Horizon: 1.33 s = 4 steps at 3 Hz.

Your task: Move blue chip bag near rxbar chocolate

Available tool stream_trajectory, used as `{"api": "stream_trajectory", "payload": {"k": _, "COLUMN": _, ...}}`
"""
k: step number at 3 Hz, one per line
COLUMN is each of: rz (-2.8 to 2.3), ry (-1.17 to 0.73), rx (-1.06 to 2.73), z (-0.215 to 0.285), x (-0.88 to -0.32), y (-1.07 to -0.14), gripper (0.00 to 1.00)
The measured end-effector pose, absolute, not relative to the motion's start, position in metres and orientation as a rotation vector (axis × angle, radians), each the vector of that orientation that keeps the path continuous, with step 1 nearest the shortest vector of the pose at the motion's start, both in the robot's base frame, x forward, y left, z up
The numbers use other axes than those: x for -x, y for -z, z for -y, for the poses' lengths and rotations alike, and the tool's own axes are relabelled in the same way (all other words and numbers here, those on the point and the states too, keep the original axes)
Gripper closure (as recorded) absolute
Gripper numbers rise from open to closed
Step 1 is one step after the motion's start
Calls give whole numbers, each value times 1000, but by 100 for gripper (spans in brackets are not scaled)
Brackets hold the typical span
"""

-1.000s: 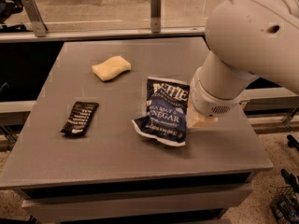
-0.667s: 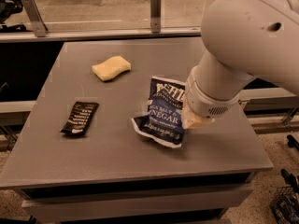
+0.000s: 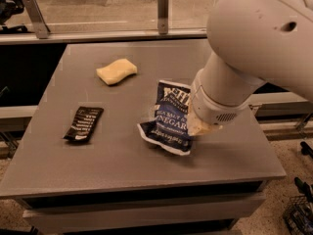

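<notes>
Blue chip bag point(image 3: 171, 119) sits crumpled mid way across the table point(image 3: 122, 180), rxbar chocolate point(image 3: 83, 124) well off to its left, gripper point(image 3: 199, 127) at the bag's right edge, can't tell if it's clamped or not.

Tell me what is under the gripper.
The gripper sits over the right edge of the blue chip bag, which lies on the grey table. The arm's wrist covers that edge, so any contact there is hidden.

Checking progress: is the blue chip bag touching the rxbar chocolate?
Apart: camera view shows table between blue chip bag and rxbar chocolate; end effector at bag's right edge.
</notes>
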<state>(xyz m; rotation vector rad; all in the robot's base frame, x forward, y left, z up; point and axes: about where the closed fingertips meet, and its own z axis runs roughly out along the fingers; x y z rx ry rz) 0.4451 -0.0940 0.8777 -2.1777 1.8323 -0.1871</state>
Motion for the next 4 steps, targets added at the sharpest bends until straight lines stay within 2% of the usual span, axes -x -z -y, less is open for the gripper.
{"api": "stream_trajectory", "payload": {"k": 1, "rz": -1826, "ry": 188, "rx": 2181, "z": 93, "x": -444, "y": -879, "gripper": 100}}
{"api": "stream_trajectory", "payload": {"k": 4, "rz": -2101, "ry": 234, "rx": 2018, "z": 178, "x": -528, "y": -925, "gripper": 100}}
